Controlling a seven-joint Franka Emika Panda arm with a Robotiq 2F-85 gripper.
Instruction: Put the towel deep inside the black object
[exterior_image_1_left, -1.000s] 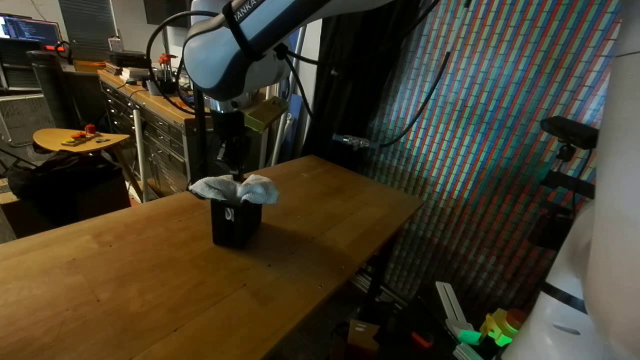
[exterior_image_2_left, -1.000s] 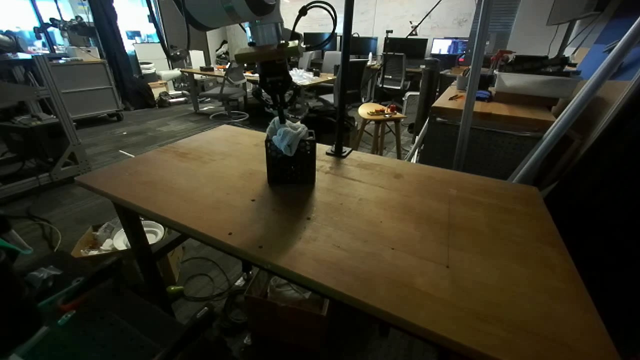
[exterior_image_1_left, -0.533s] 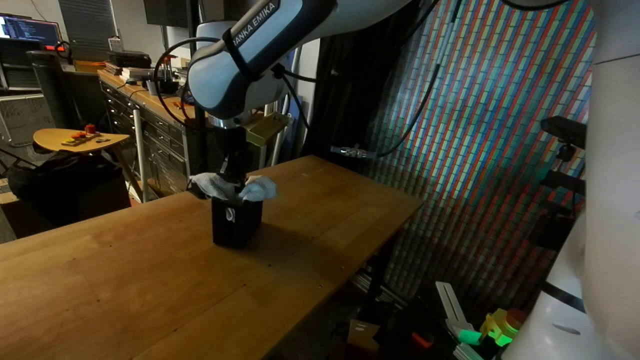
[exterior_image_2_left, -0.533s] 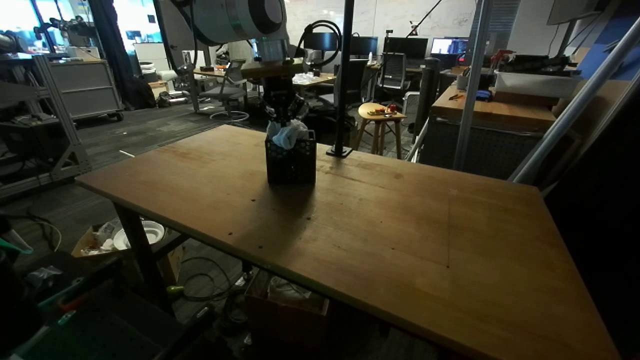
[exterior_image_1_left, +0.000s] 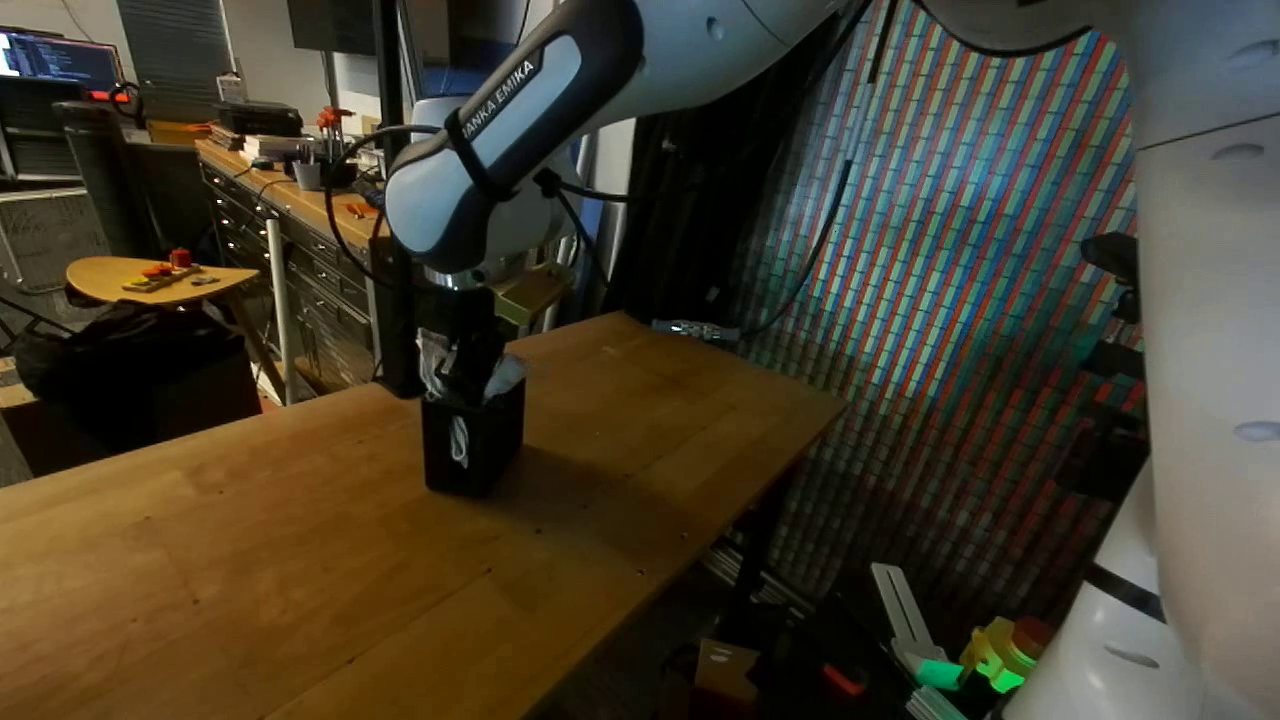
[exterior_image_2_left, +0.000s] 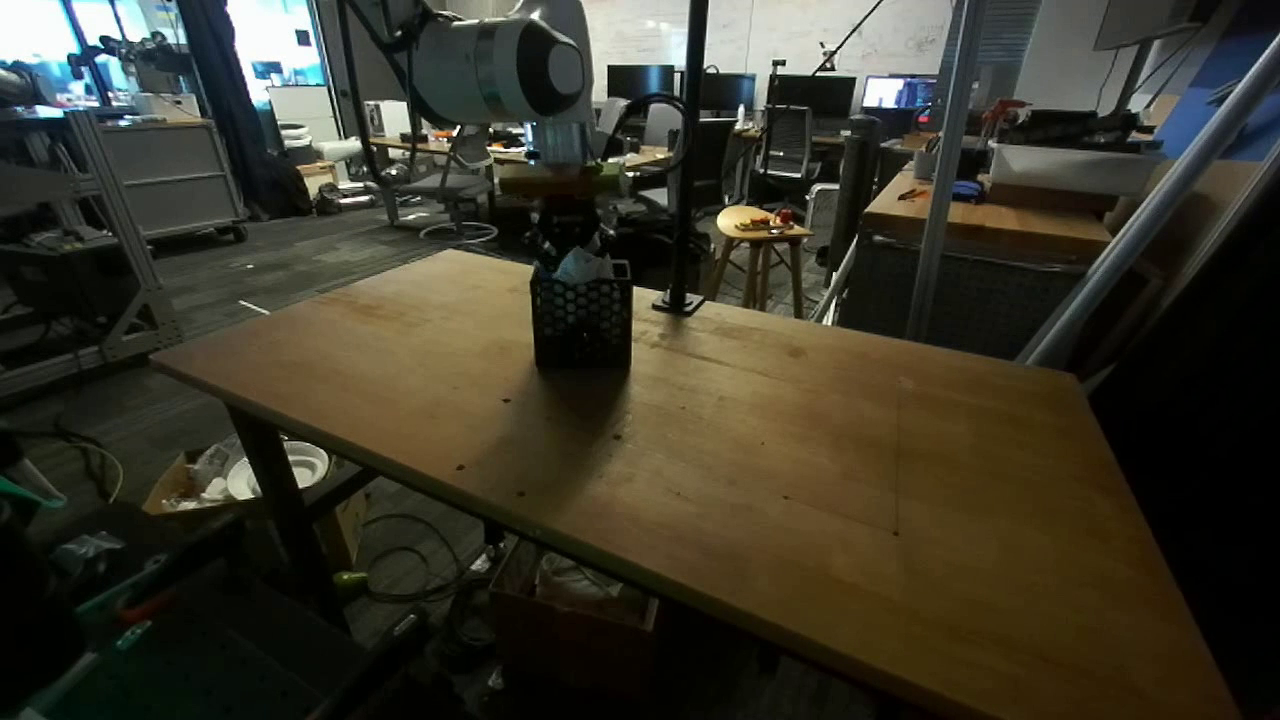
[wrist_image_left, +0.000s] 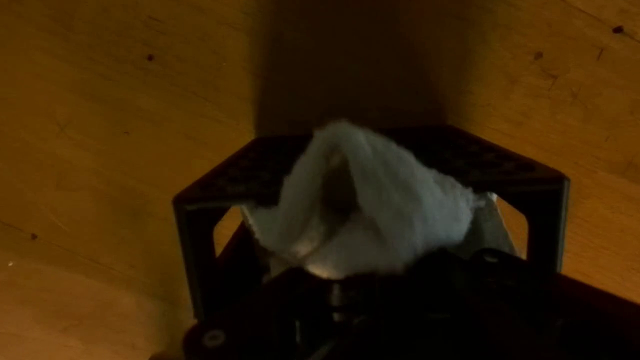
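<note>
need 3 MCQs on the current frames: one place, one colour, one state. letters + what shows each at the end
1. Where does the black container stand?
A) on the stool
B) on the wooden table
C) on the floor

2. What colour is the towel?
A) pale, whitish
B) bright red
C) dark green

3. How does the towel lie?
A) spread flat on the wooden table
B) wholly outside the black container
C) partly in the black container, partly above its top edge

1 B: both exterior views show its base on the tabletop.
2 A: the cloth looks pale in every view, even the dim wrist view.
3 C: cloth pokes above the top edge in both exterior views, and the wrist view shows some of it down between the walls.
</note>
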